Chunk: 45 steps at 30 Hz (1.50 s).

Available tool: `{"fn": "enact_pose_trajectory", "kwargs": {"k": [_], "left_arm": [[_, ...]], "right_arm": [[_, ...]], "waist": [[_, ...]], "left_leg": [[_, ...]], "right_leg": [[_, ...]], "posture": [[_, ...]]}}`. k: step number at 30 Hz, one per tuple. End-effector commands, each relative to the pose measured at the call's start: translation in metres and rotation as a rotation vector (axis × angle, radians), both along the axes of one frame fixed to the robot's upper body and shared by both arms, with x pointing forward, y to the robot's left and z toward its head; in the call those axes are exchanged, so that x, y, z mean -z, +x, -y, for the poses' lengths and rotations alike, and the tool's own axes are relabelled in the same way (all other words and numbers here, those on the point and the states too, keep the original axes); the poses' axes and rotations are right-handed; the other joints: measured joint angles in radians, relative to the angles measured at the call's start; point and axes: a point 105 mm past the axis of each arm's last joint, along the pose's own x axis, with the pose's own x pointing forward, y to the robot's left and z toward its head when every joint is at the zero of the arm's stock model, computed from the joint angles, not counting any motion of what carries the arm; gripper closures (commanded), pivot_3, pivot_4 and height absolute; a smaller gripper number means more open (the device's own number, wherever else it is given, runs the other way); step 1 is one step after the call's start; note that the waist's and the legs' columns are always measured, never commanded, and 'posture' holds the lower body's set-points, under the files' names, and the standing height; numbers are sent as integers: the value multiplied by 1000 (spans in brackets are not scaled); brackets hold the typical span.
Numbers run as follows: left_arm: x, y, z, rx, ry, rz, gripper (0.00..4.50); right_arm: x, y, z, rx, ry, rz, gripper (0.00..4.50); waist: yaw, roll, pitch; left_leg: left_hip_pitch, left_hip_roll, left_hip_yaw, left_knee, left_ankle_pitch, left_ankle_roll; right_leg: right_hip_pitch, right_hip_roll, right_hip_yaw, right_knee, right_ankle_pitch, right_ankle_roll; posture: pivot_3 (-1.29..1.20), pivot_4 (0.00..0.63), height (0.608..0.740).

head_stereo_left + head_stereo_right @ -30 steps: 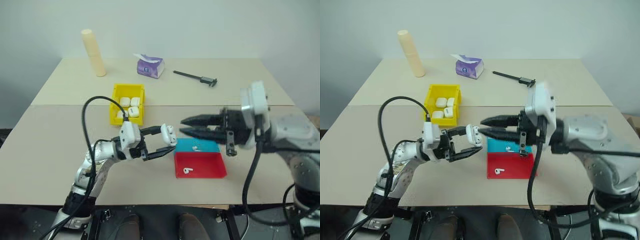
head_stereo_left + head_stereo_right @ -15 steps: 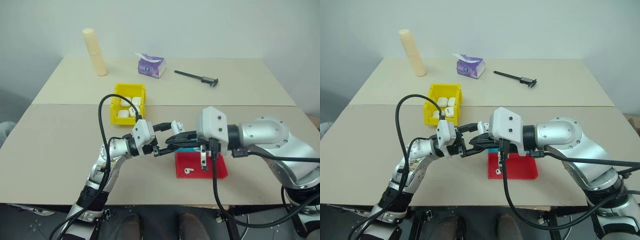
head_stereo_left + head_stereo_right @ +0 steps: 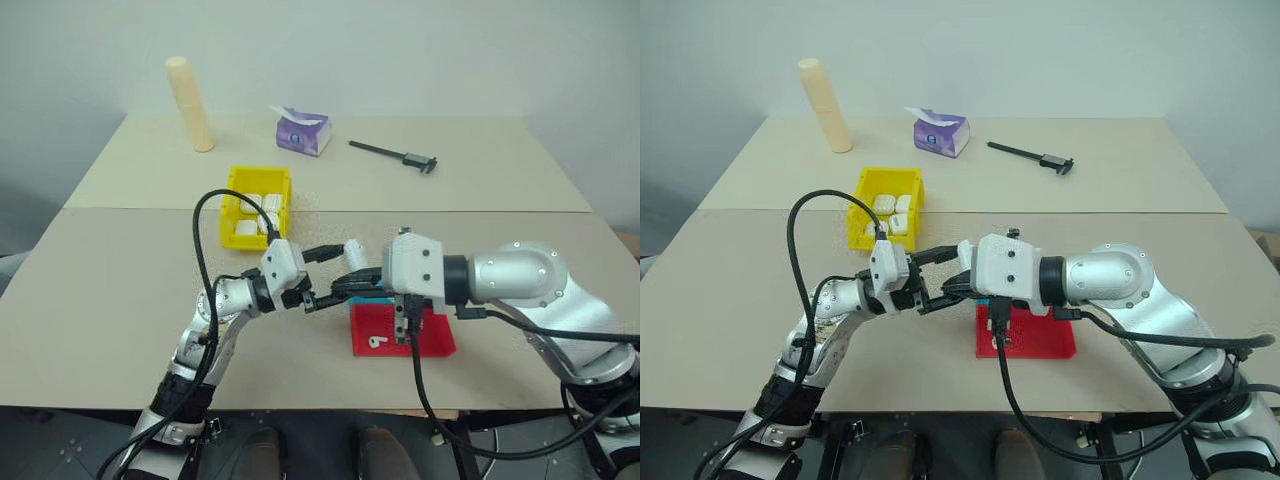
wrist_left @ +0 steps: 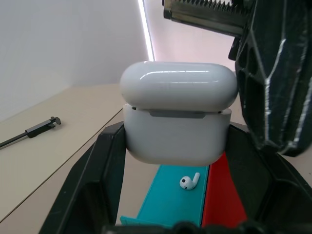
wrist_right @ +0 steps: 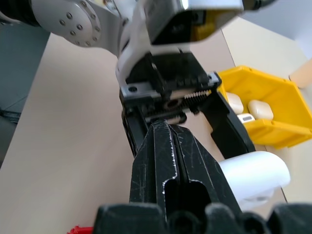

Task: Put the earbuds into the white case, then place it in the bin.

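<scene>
The white case (image 4: 176, 117) is squeezed between the left gripper's (image 3: 335, 275) fingers, with its lid open a crack, the closed, empty right gripper (image 5: 170, 146) is just beside it, and one earbud (image 4: 188, 181) is seen below on the blue tray (image 4: 170, 204), so nothing is finished.

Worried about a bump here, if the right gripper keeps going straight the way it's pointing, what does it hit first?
Most likely the left gripper: the right gripper, shut, points at its base, right beside the white case held there. Depth is hard to judge.
</scene>
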Motion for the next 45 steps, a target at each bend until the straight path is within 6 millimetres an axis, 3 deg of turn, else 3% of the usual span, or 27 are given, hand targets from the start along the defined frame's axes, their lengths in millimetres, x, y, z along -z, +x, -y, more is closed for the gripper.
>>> {"fn": "enact_pose_trajectory", "kwargs": {"k": [1, 4, 8, 12, 16, 18, 22, 25, 28, 33, 40, 41, 45], "left_arm": [[-15, -7, -1, 25, -36, 69, 1729], [-15, -7, -1, 22, -38, 71, 1729], [-20, -2, -9, -26, -67, 80, 1729], [-38, 18, -24, -227, -135, 112, 1729], [-62, 69, -47, -596, -146, 68, 1729], [-72, 84, -60, -737, -184, 88, 1729], [-69, 115, -82, -993, -136, 26, 1729], [-59, 130, -85, -1083, -100, -26, 1729], [-51, 138, -83, -1104, -85, -72, 1729], [-48, 148, -78, -1132, -58, -105, 66], [-55, 145, -79, -1113, -83, -69, 29], [-57, 140, -79, -1074, -63, -39, 29], [-52, 108, -75, -666, -162, -226, 29]], "right_arm": [[-13, 2, 8, 36, 21, 58, 4476], [-19, 1, 9, 40, 53, 64, 4476], [-50, -17, 9, -49, 222, 47, 4476], [-73, -21, 22, -46, 368, 30, 4476], [-54, -2, 38, 94, 303, 18, 4476], [-47, 1, 41, 109, 302, -9, 4476], [-33, 8, 44, 139, 269, -34, 4476], [-27, 11, 43, 155, 251, -43, 4476], [-23, 13, 45, 175, 239, -45, 4476], [-17, 12, 49, 206, 203, -40, 4500], [-11, 12, 51, 228, 188, -42, 4500], [-11, 12, 52, 231, 181, -39, 4500], [-7, 13, 65, 246, 127, -25, 4500]], "waist": [[0, 0, 0], [0, 0, 0], [0, 0, 0], [1, 0, 0], [10, -1, 0], [13, -1, 0], [9, -1, 0], [11, -1, 0], [16, -1, 0], [23, -1, 0], [21, -1, 0], [21, -1, 0], [11, -1, 0]], "left_leg": [[0, 0, 0, 0, 0, 0], [0, 0, 0, 0, 0, 0], [0, 0, 0, 0, 0, 0], [0, 0, -1, 0, 0, 0], [1, -1, -2, 0, 1, 1], [1, -1, -1, 0, 1, 1], [-1, -1, -1, 0, 0, 2], [-2, -1, -1, 0, 0, 2], [-3, -1, 0, 0, 0, 1], [-4, -1, 0, 0, 0, 1], [-5, -1, 1, 0, 1, 1], [-4, -1, 1, 0, 1, 0], [-4, -1, 2, 0, 1, -1]], "right_leg": [[0, 0, 0, 0, 0, 0], [0, 0, 0, 0, 0, 0], [0, 0, 0, 0, 0, 0], [1, 0, 0, 0, 0, 0], [3, 0, -1, 0, 1, 1], [3, -1, -1, -1, 1, 1], [2, 0, 0, -4, 1, 2], [1, 0, 0, -4, 2, 2], [0, 0, -1, -4, 2, 3], [0, 0, -2, -5, 2, 3], [0, 0, -2, -5, 2, 2], [0, 0, -2, -5, 2, 2], [-1, 0, -2, -4, 2, 2]], "posture": [[0, 150, 740], [0, 150, 740], [0, 150, 740], [0, 150, 740], [0, 150, 740], [0, 150, 740], [0, 150, 740], [0, 150, 740], [0, 150, 740], [0, 150, 740], [0, 150, 740], [0, 150, 740], [0, 150, 740]]}}
